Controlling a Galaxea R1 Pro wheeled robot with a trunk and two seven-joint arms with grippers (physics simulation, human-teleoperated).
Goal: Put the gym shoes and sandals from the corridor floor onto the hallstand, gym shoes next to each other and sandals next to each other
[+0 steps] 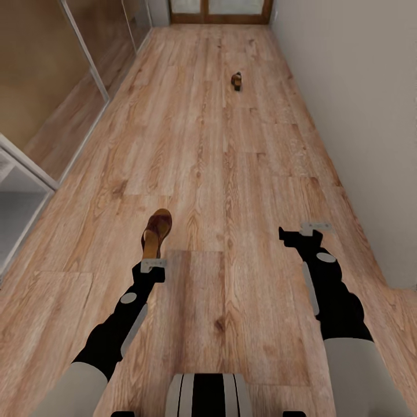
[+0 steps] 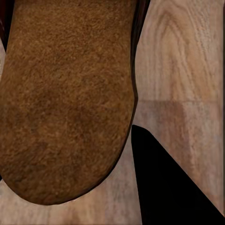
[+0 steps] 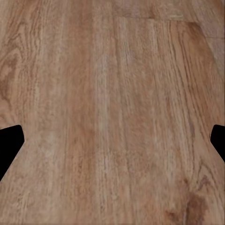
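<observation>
One dark brown sandal (image 1: 157, 231) with a tan insole sits at the tip of my left gripper (image 1: 153, 262), which is shut on its heel end. In the left wrist view the insole of this sandal (image 2: 65, 93) is very close, and one black finger (image 2: 173, 187) presses against its edge. The other sandal (image 1: 236, 80) lies far down the corridor floor (image 1: 231, 174), near the right wall. My right gripper (image 1: 301, 231) hangs open over bare planks (image 3: 112, 117) with nothing between its fingers. The gym shoes and the hallstand are out of view.
A pale wall (image 1: 359, 87) runs along the right side. Glass panels in a white frame (image 1: 81, 52) line the left, with a white unit (image 1: 17, 197) at the left edge. A wooden door frame (image 1: 220, 17) closes the far end.
</observation>
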